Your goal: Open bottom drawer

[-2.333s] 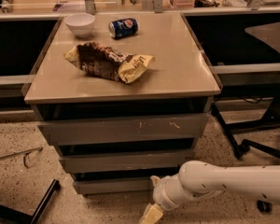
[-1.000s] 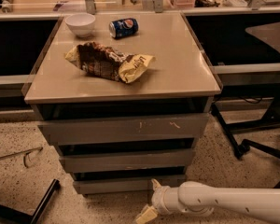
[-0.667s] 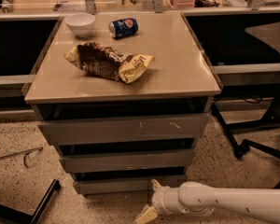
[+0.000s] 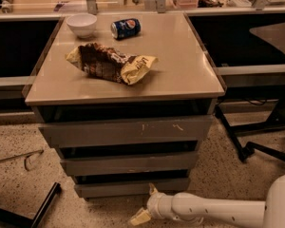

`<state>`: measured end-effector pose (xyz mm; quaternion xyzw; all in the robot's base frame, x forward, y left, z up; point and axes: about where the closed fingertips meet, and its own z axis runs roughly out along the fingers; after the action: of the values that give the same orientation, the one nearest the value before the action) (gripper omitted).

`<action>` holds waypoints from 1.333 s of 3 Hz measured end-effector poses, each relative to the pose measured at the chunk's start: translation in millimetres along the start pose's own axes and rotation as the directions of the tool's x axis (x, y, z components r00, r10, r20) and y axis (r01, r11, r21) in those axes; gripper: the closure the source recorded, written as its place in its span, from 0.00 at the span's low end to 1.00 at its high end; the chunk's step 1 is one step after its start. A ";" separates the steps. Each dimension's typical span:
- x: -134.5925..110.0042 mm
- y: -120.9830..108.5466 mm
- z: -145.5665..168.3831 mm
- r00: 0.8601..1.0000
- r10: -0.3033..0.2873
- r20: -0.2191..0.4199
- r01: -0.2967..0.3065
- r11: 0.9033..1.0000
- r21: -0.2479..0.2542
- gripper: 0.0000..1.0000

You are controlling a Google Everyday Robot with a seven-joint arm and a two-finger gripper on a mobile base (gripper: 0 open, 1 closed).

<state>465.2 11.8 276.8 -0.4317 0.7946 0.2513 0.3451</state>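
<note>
Camera view, the only one on record. We note a gray cabinet of three stacked drawers under a tan table (image 4: 185,75). The bottom drawer (image 4: 109,189) is the lowest and narrowest front, plain and without a handle, just above the speckled floor. It sits beneath the middle drawer (image 4: 128,165) and the scratched top drawer (image 4: 109,133). We judge it closed: its front lies back under the one above, with only a dark slot over it.

The gripper (image 4: 145,204) is low, in front of the bottom drawer and right of its centre, on a white arm (image 4: 213,210) reaching in from the lower right. Its fingers (image 4: 138,217) stand apart and hold nothing. The upper one points up across the lower edge of the drawer front, and the other points down toward the floor. We cannot tell whether the upper finger touches the front.

On the table we record a white bowl (image 4: 81,23), a blue can (image 4: 125,27) lying on its side and a crumpled snack bag (image 4: 109,63). None of them bears on the task.

Assessment: the step in hand is the approach to a purchase on the drawer, and no pull is evident. With no handle, the next move calls for hooking a finger over the top edge or under the lower lip, then drawing straight out, away from the cabinet.
</note>
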 end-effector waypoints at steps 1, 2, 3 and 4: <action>-0.2 -0.1 -0.1 1.000 -0.001 0.000 0.001 1.000 0.000 0.00; 1.5 -1.8 11.6 1.000 0.008 0.010 -0.008 1.000 -0.016 0.00; 12.7 -24.7 32.0 0.999 0.027 0.028 -0.028 0.999 0.026 0.00; 17.3 -46.6 48.8 0.998 0.029 0.050 -0.033 0.996 0.081 0.00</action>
<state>514.7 13.6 227.8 -0.3986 0.8021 0.2346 0.3778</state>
